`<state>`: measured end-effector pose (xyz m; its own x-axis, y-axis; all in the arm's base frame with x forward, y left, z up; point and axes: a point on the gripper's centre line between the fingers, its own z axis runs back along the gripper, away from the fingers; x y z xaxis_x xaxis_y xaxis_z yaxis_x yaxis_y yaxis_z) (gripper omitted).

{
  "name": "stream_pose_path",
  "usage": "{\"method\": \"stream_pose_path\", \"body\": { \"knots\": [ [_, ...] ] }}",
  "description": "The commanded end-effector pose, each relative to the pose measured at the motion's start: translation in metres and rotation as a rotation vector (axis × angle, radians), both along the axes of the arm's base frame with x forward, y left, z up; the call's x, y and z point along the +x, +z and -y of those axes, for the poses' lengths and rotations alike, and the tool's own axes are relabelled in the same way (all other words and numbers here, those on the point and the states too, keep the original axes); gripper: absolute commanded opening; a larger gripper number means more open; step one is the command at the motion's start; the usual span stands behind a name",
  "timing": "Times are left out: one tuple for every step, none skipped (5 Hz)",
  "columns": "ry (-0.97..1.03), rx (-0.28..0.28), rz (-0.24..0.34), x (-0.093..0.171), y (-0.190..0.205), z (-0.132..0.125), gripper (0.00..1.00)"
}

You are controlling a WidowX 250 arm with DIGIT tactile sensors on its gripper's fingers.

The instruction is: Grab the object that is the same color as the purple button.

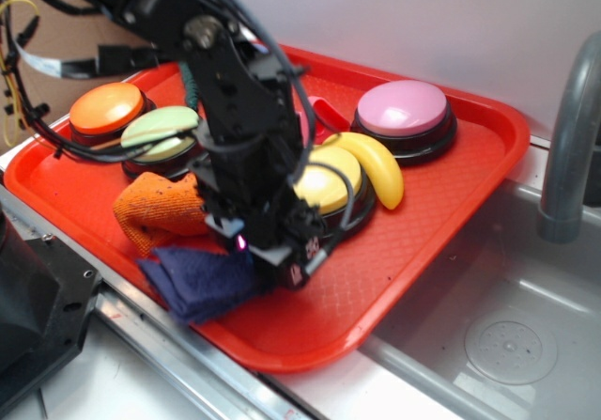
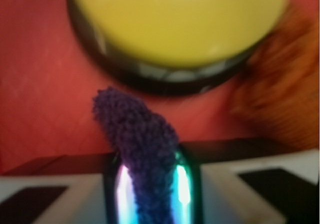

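Wrist view gives you the clearest read: the purple rag (image 2: pixel 137 139) runs as a narrow fuzzy strip from the bottom of the picture upward, leaning a little left at its rounded tip, and it sits squeezed between the two shiny fingers (image 2: pixel 122 194) of the gripper (image 2: pixel 150 191). The jaws stand narrow, closed on the rag's fold.

From the exterior view you see the same rag (image 1: pixel 202 284) at the near left edge of the red tray (image 1: pixel 451 204), its long axis running roughly left to right, one pointed corner aimed at the left rim and its right end tucked under the gripper (image 1: pixel 272 251). Part of it overhangs the tray's front lip.

Room is tight on three sides. An orange cloth (image 1: pixel 160 211) touches the rag from behind, a yellow button (image 1: pixel 329 180) sits just beside the gripper on its far side, and a yellow banana (image 1: pixel 376 166) lies against that button. Bare tray opens to the right of the gripper, toward the near right corner. Beyond the right rim is a grey sink (image 1: pixel 507 335) with a grey faucet (image 1: pixel 568 129).

The rag is thick looped terry, soft and folded; the orange cloth looks similarly nubby. The tray is hard plastic with a fine grid texture. Farther back you have a pink button (image 1: pixel 404 110), a green button (image 1: pixel 161 131) and an orange button (image 1: pixel 106 108), all domed on black bases. You cannot see a purple button in either view.
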<state>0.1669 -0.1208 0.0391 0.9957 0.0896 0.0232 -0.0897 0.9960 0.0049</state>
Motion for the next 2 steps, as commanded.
{"method": "stream_pose_path", "body": {
  "knots": [
    [0.053, -0.032, 0.109, 0.025, 0.066, -0.034, 0.0],
    [0.088, -0.036, 0.136, 0.03, 0.109, -0.066, 0.0]
  ]
}}
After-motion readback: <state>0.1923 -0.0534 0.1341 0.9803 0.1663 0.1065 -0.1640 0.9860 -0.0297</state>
